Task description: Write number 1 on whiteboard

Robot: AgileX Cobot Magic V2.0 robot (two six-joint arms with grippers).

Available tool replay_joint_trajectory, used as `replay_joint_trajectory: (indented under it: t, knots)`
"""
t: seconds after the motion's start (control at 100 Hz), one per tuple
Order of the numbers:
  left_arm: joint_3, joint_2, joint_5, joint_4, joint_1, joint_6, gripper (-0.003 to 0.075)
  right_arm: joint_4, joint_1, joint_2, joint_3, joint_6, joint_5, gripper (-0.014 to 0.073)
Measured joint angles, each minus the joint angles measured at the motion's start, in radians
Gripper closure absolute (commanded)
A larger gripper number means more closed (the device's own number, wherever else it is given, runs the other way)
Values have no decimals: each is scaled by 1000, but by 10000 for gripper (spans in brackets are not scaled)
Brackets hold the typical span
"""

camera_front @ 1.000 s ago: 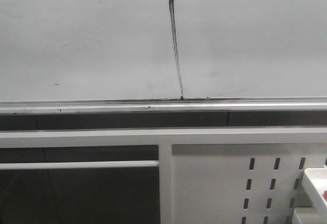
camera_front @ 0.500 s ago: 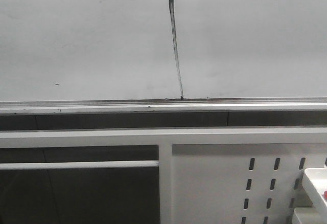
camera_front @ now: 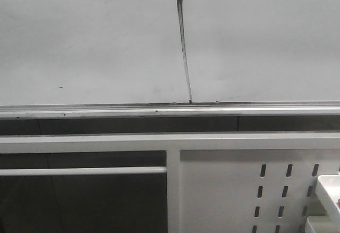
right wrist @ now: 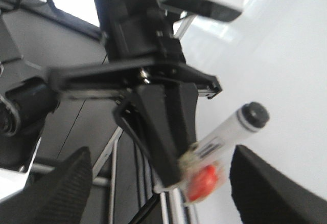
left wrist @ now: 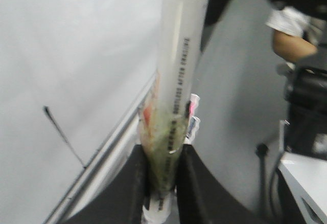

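Whiteboard [camera_front: 95, 41] first: a large, plain off-white glossy board that fills the upper half of the front view, with a silver aluminium rail [camera_front: 106, 109] running along its bottom edge. Below the rail sits a white metal frame [camera_front: 85, 142] of horizontal bars, and to its right a white metal panel with slotted holes [camera_front: 234, 190].

On the board, right of centre, is an old mark [camera_front: 184, 49]: a long thin black ink streak, nearly vertical and slightly slanted, with a thicker rounded blob at the top and its lower end reaching down to the rail. The left wrist view shows the same streak [left wrist: 64, 136] on the board, ending by the rail.

The left gripper [left wrist: 162, 183] has its two black fingers [left wrist: 135, 188] pressed against the sides of a long white marker pen [left wrist: 179, 81] with a black band near its far end and small black print along its barrel; tape and a smear of greenish material wrap the pen where the jaws clamp it. In the right wrist view the same pen [right wrist: 225, 132], with a red ball [right wrist: 204, 179] taped on, sits in the left gripper [right wrist: 168, 147] close to the white board surface.

The right gripper [right wrist: 158, 198] shows only as two dark blurred fingers [right wrist: 59, 191] set well apart, with nothing between them.
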Motion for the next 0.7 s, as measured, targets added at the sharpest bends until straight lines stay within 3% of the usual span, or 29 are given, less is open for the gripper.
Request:
replay_joint_trajectory:
  t: [0.08, 0.24, 0.46, 0.58, 0.7]
  knots:
    - [23, 0, -121, -55, 0, -2, 740, 0, -40, -56, 0, 0, 43, 261]
    - [74, 19, -311, -193, 0, -2, 740, -2, -165, -169, 19, 36, 178, 666]
    - [95, 136, -483, -248, -60, -2, 740, -2, -341, -317, 169, 149, 234, 643]
    - [96, 214, -718, -263, -215, -2, 740, -2, -384, -389, 280, 205, 186, 643]
    - [96, 304, -1022, -302, -438, -2, 740, -2, -392, -432, 373, 227, 160, 643]
